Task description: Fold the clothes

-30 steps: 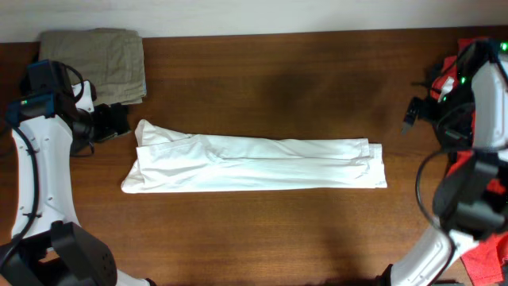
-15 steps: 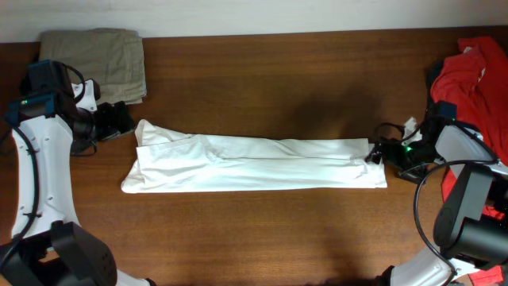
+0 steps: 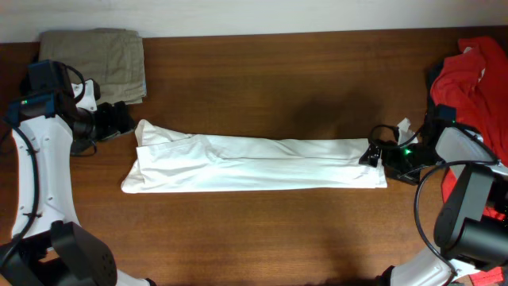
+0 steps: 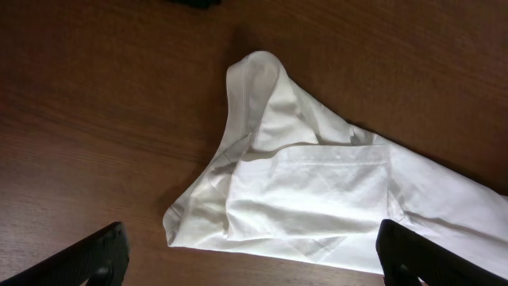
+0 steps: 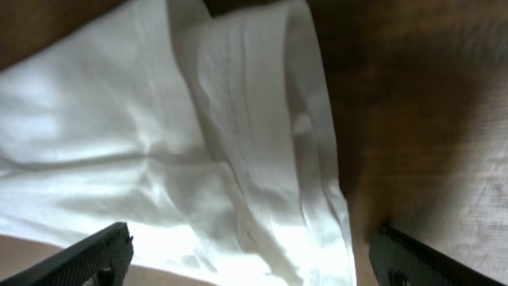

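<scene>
Handling a thin white shirt [image 3: 254,163]: soft, light and limp, with no stiffness to carry a fold by itself. Likely to sag, slide on the wood and shed layers if pinched through the top ply alone. Best taken at the stacked corners of the two short ends, pinching all layers together, low against the counter [image 3: 262,71].

Lies as a long narrow band across the middle of the counter, already doubled lengthwise, sleeve end to the left, straight layered edge to the right.

Left end effector [image 3: 123,121]: jaws wide apart, holding nothing, just off the band's upper left corner with a little bare wood between. In the wrist view, looks down on the bunched sleeve end, framed between both jaws.

Right end effector [image 3: 371,154]: spread wide too, and empty, right at the band's right edge with the layered folds directly under it. Touching the cloth or hanging just above it: hard to tell from so close and blurred a view.
</scene>
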You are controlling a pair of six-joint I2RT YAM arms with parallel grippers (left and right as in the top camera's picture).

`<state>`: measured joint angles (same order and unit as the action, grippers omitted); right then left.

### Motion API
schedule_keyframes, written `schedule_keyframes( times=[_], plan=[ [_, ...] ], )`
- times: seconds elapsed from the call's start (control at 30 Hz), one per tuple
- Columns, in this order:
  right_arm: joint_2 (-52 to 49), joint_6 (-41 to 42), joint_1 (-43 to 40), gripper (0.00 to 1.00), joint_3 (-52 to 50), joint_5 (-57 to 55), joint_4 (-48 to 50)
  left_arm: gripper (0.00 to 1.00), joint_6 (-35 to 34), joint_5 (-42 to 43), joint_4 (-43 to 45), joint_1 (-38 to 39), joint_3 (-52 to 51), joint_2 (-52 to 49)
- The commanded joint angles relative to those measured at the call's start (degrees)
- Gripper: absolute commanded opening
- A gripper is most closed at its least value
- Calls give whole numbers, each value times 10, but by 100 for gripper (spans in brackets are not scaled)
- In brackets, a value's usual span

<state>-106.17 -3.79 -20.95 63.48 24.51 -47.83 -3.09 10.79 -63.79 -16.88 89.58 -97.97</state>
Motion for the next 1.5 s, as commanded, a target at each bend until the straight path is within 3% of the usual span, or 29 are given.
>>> schedule_keyframes(
  times=[0.0,0.07,0.17,0.2,0.27,0.33,0.37,0.47,0.63,0.77,0.93,1.03,1.37,1.47],
  plan=[
    [-24,-2,24,99,-34,-9,34,99,-2,11,1,0,0,-2],
    [-33,-2,40,97,-38,8,31,99,-2,11,1,0,0,-2],
    [-33,4,67,85,-46,12,31,99,-2,11,1,0,0,-2],
    [-33,15,75,71,-47,11,31,99,-2,11,1,0,0,-2],
    [-33,37,78,55,-47,-10,32,99,-2,11,1,0,0,-2],
    [-33,53,77,25,-47,-31,34,99,-2,11,0,0,0,-2],
    [-33,70,75,4,-44,-53,35,99,-2,11,-1,0,0,-2],
    [-33,98,59,4,-6,-117,-10,99,-2,11,-1,0,0,-2],
    [-23,133,36,4,140,-189,-163,99,-2,11,-1,0,0,-2],
    [-2,153,87,4,253,-185,-256,99,-2,11,2,0,0,-2],
    [-2,156,230,4,258,-82,-221,99,-2,11,3,0,0,-2],
    [-2,198,297,4,258,-77,-184,99,-2,11,3,0,0,-2],
    [-39,223,453,4,257,-57,-136,99,-2,11,3,0,0,-2],
    [-58,223,466,15,256,-60,-125,99,-2,11,3,0,0,-2]
  ],
)
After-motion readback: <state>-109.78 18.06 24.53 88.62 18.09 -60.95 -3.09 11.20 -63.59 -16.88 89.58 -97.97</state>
